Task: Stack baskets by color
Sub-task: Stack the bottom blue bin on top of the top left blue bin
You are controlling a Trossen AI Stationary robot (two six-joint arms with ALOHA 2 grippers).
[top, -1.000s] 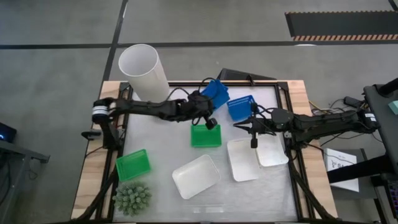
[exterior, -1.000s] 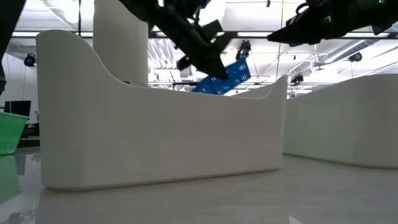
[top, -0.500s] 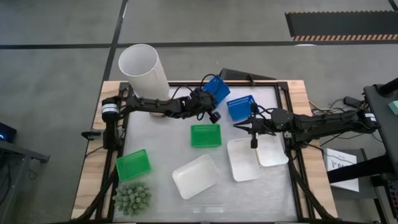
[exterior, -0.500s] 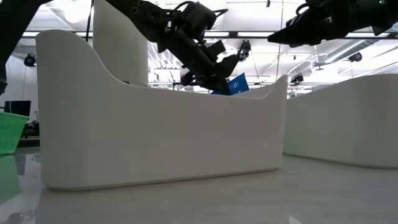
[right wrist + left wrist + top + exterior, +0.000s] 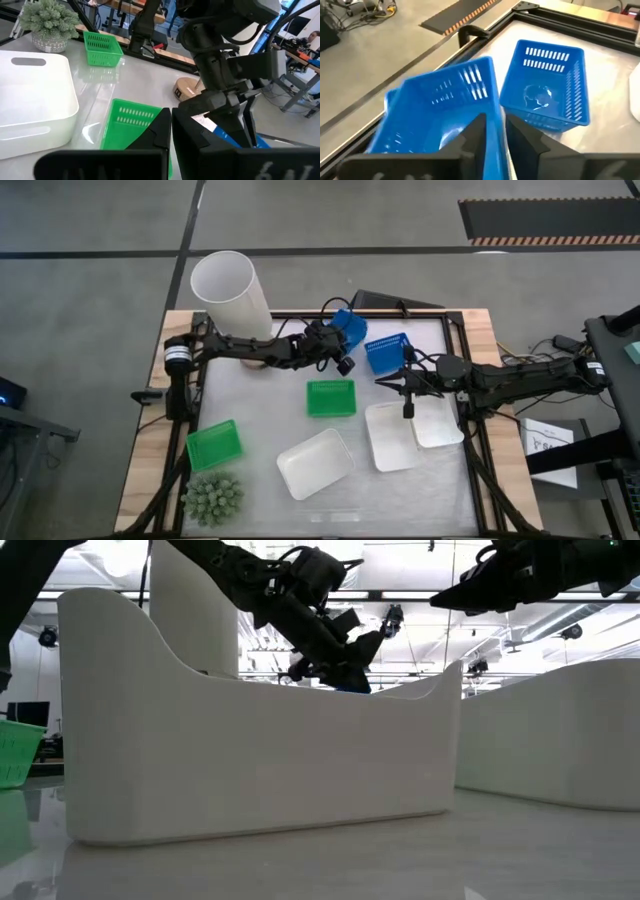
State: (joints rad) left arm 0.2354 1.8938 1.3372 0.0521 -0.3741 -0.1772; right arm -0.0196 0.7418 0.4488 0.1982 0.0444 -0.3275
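A blue basket (image 5: 440, 115) lies at the table's far side; a second blue rim (image 5: 389, 100) shows just beside and below it. My left gripper (image 5: 496, 137) is open and straddles its side wall, one finger inside and one outside. Another blue basket (image 5: 387, 352) stands to its right. Two green baskets (image 5: 330, 397) (image 5: 214, 444) and three white baskets (image 5: 315, 463) (image 5: 390, 436) (image 5: 437, 420) rest on the table. My right gripper (image 5: 407, 385) hangs shut above the white ones, holding nothing. My left gripper has the blue basket's side wall (image 5: 495, 150) between its fingers, one finger (image 5: 472, 137) inside the basket and the other outside. It comes slanting down from the table's left side. I cannot tell whether the fingers touch the wall.
A tall white cylinder lamp (image 5: 232, 295) stands at the far left corner, close behind my left arm. A small spiky plant (image 5: 212, 498) sits at the near left corner. In the low view a white basket (image 5: 260, 760) hides most of the table.
My left gripper has gone toward the table's far edge and down with the blue basket. The basket, first held high and tilted, has sunk until the low view shows almost none of it above the white basket's rim.
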